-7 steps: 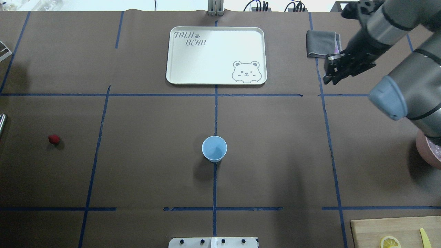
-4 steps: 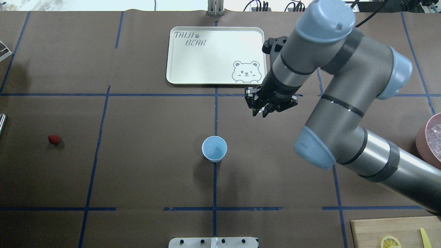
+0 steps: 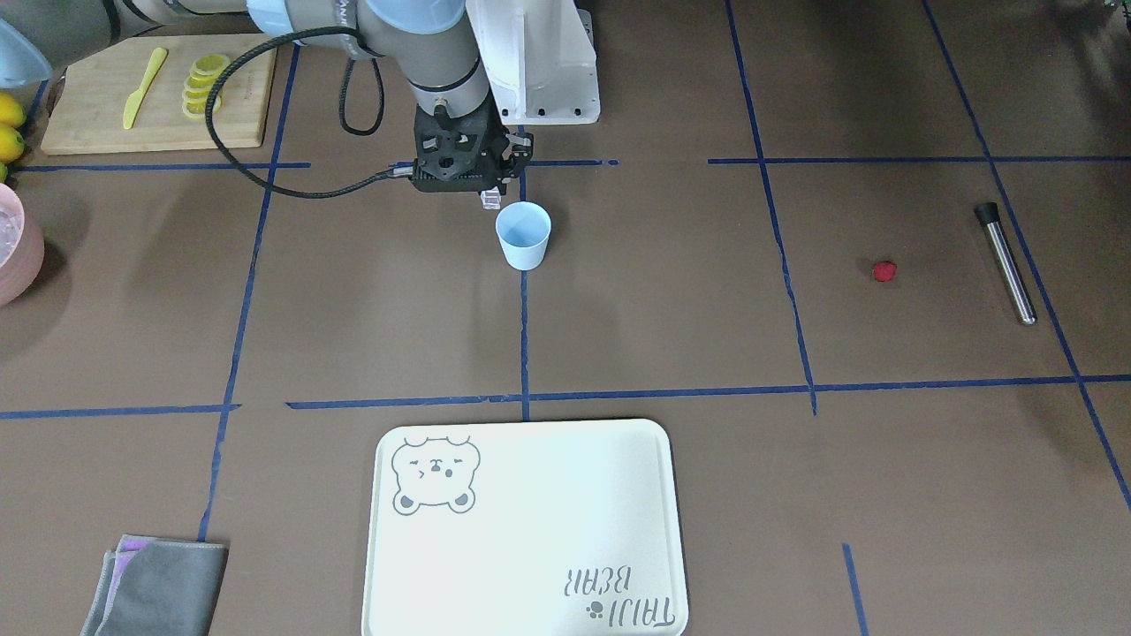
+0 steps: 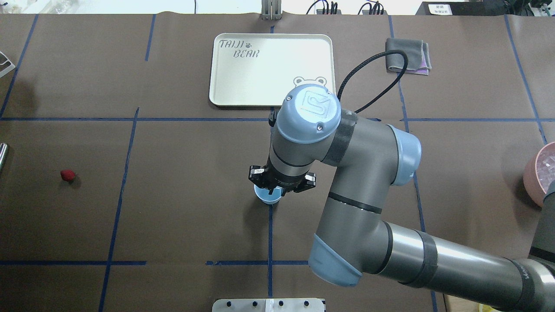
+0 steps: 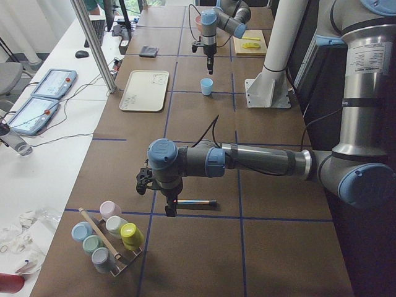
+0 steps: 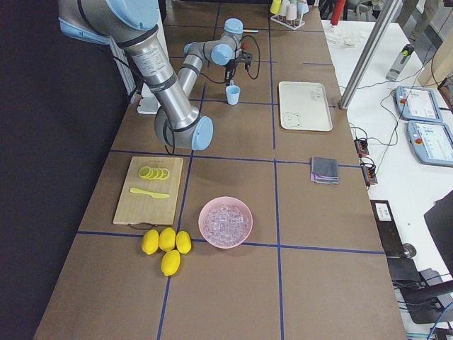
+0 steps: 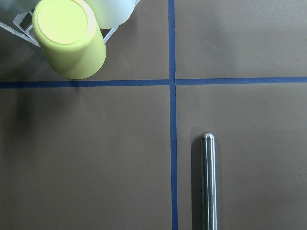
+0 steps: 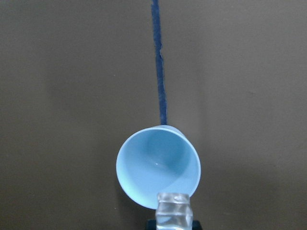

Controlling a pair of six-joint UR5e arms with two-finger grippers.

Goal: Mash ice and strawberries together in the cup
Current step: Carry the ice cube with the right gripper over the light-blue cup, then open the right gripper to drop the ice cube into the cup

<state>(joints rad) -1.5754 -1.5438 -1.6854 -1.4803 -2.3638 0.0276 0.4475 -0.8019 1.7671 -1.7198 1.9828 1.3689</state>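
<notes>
The right claw (image 3: pixel 489 191) is closed on an ice cube (image 3: pixel 489 201) in the front-facing view, just beside the rim of the cup (image 3: pixel 523 237) on the robot's side. The cup stands upright on the worktop (image 3: pixel 654 300) on a blue tape line. The berry (image 3: pixel 884 270) lies well apart from it, near a metal rod (image 3: pixel 1005 263).

From overhead, the right arm's wrist hides part of the claw and part of the cup (image 4: pixel 265 199). The berry (image 4: pixel 67 175) sits far to the left.

In the left side view, the left claw (image 5: pixel 169 210) hangs just beside the rod (image 5: pixel 197 202); whether it is open or closed, I cannot tell.

The right side view shows a pink bowl (image 6: pixel 203 228) holding ice (image 6: pixel 226 221), well apart from the cup (image 6: pixel 233 94).

The left wrist view shows the rod (image 7: pixel 208 187) lying along a tape line.

In the right wrist view, the cube (image 8: pixel 174 210) overlaps the near rim of the cup (image 8: pixel 151 167).
</notes>
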